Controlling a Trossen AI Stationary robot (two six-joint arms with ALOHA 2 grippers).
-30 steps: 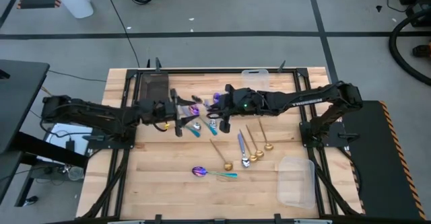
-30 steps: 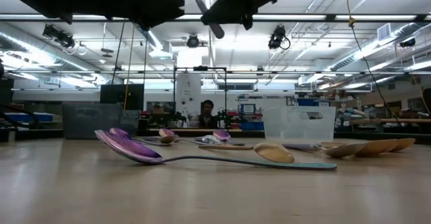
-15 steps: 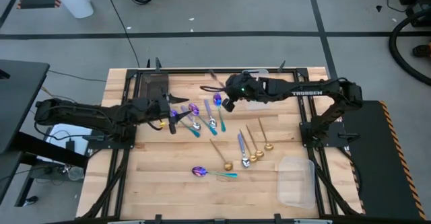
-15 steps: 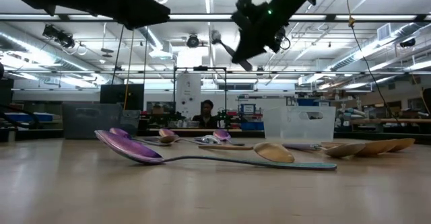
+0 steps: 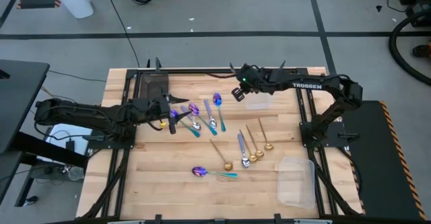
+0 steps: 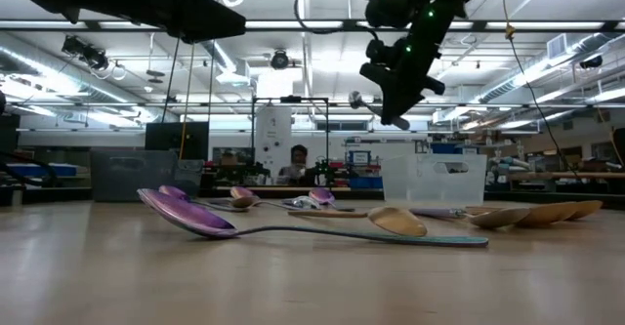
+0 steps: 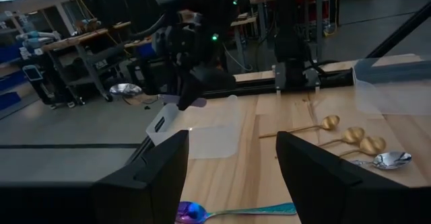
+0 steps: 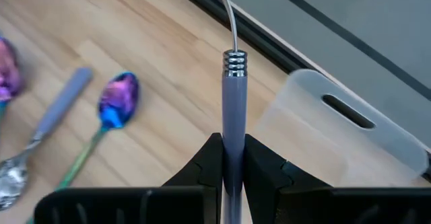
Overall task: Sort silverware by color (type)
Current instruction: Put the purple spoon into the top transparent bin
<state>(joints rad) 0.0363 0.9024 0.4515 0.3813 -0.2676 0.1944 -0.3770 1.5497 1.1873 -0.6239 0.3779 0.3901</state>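
While the right pincer [image 8: 232, 158] clamps a lavender-handled spoon [image 8: 232, 96], its bowl is cropped; left pincer [image 7: 232, 177] gapes.

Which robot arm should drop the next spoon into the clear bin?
Right. Its end effector is shut on a lavender spoon in the air, next to the bin at the table's far edge. The left end effector is open, with no spoon in it, back by the spoon pile.

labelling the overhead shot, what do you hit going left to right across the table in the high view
dark tray → left gripper → cluster of spoons → right gripper holding a lavender-handled spoon → clear bin at the far edge → three gold spoons → clear bin at the near right
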